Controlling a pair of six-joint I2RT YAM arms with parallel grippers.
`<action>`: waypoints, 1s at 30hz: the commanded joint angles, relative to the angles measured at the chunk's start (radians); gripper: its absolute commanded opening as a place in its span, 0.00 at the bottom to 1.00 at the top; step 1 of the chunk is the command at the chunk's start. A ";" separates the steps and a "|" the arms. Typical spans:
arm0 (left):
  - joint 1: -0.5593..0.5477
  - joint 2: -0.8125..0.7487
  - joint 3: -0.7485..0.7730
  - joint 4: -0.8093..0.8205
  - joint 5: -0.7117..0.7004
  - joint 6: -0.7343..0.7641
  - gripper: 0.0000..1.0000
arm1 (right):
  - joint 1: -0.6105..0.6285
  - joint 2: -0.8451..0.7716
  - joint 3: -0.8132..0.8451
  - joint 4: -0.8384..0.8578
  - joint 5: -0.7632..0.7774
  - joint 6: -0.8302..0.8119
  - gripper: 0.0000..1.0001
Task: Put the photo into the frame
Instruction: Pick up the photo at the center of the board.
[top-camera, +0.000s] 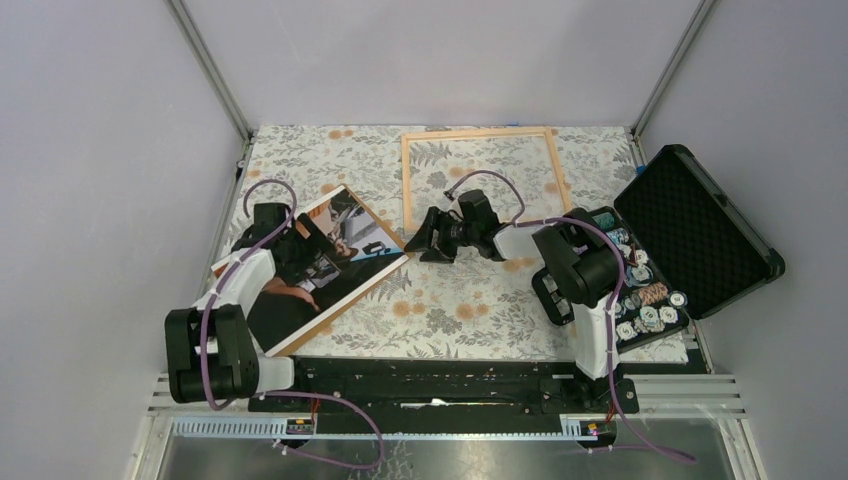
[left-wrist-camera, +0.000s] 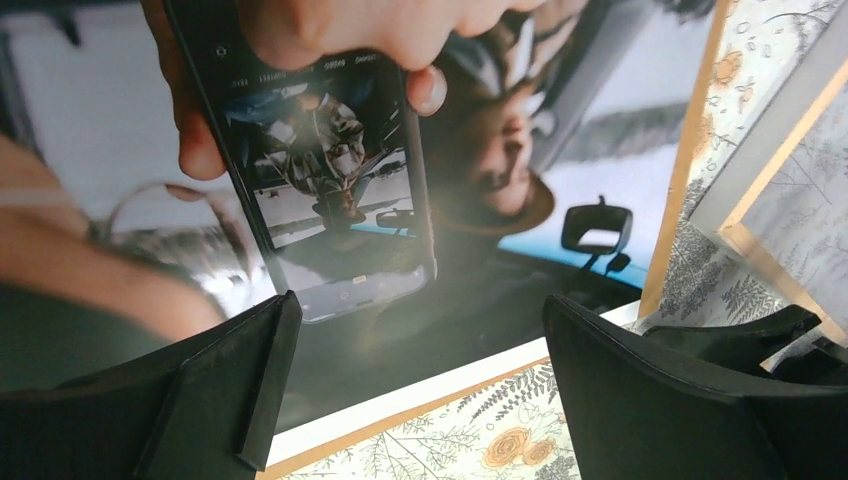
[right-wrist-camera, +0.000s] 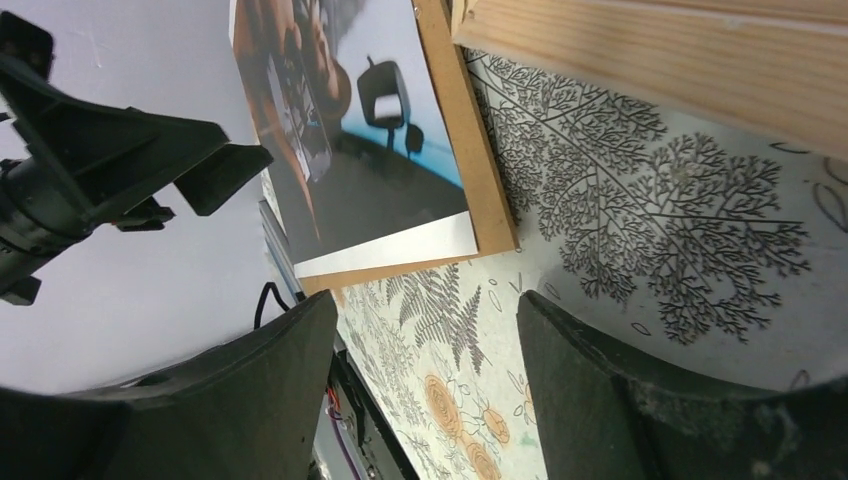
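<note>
The photo (top-camera: 345, 270) lies face-up on the tabletop (top-camera: 450, 310), near the frame (top-camera: 480, 132) but outside it. Left claw (left-wrist-camera: 415, 340) gapes above it; right claw (right-wrist-camera: 425, 310) is spread, seemingly empty. Fitting not yet begun.

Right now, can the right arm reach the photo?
Probably yes. The right gripper is open and points at a corner of the photo, with only bare tablecloth in between.

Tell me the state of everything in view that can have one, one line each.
frame: lying flat, empty.
photo: face up, askew, outside the frame.
case: open, lid laid back.
left gripper: open, over the photo, holding nothing.
right gripper: open, by the frame's near left corner, holding nothing.
</note>
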 joint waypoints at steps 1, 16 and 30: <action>0.001 0.063 -0.034 0.077 0.037 -0.087 0.99 | 0.025 0.011 0.022 0.036 -0.021 0.003 0.71; 0.013 0.119 -0.189 0.176 0.036 -0.134 0.99 | 0.058 0.044 0.152 -0.138 0.093 -0.103 0.60; 0.013 0.075 -0.245 0.187 0.037 -0.145 0.99 | 0.074 0.115 0.219 -0.220 0.142 -0.147 0.59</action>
